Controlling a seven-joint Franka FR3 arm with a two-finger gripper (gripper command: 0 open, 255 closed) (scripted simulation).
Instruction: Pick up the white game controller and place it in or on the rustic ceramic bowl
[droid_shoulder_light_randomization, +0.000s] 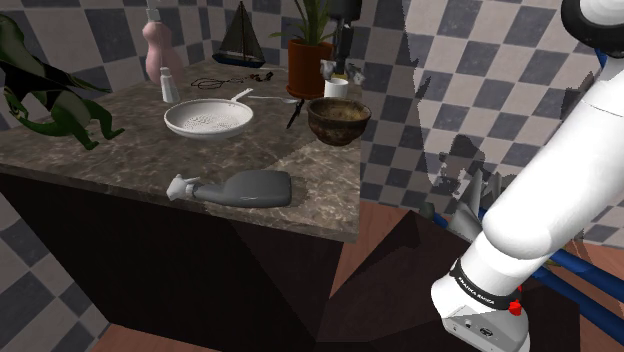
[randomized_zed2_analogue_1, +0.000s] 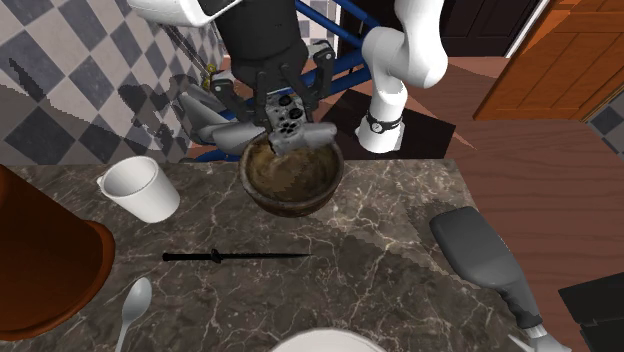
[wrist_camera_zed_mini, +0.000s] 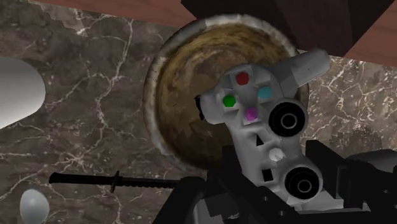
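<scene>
The white game controller, with coloured buttons and two black sticks, is clasped between my black fingers. My gripper is shut on its lower half. It hangs just above the brown rustic bowl, over the rim nearest the counter edge. In the second exterior view the gripper holds the controller tilted over the bowl. In the shoulder view the bowl stands at the counter's right end, below the gripper.
A white cup, a black knife and a spoon lie near the bowl. A terracotta pot stands beside them. A grey bottle lies near the front edge, and a white pan sits mid-counter.
</scene>
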